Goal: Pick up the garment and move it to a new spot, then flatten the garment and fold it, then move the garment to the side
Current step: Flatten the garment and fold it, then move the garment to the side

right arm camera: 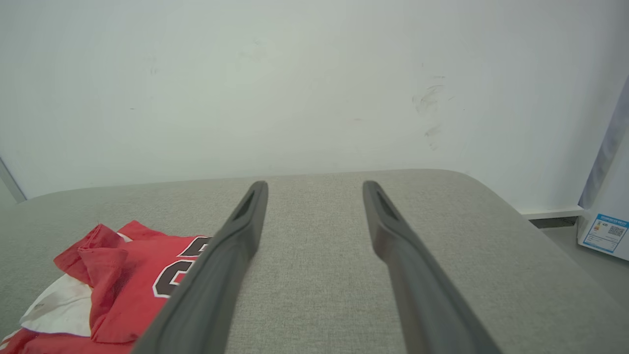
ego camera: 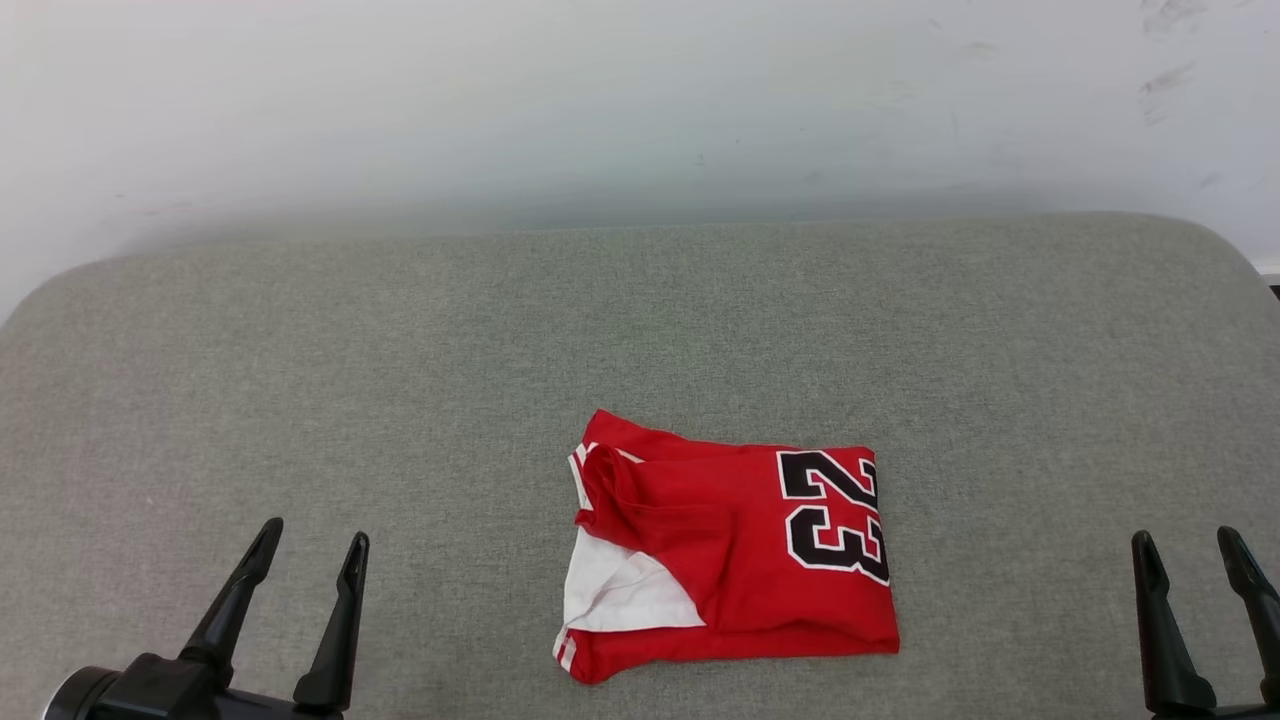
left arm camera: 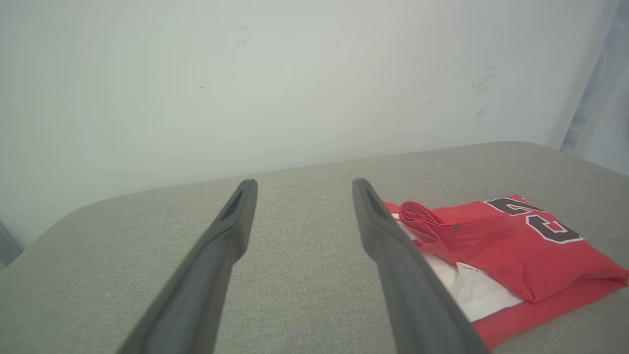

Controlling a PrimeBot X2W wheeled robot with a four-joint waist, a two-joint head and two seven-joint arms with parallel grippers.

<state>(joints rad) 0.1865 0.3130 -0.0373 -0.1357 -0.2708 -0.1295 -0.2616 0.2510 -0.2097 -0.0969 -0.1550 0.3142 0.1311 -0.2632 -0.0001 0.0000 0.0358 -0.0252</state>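
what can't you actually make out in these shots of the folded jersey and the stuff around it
- Head view: the garment's own folds hide every lower layer and any print besides the 23.
- Left wrist view: a finger covers the garment's near edge.
- Right wrist view: a finger covers part of the number, and the bottom edge cuts the garment off.
- Right wrist view: the label at the right edge is too small to read.

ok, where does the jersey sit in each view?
Head view: jersey at lower centre, folded on the grey cushion.
Left wrist view: jersey at lower right.
Right wrist view: jersey at lower left, cut by the bottom edge.
Shared landmark: the "23" print.
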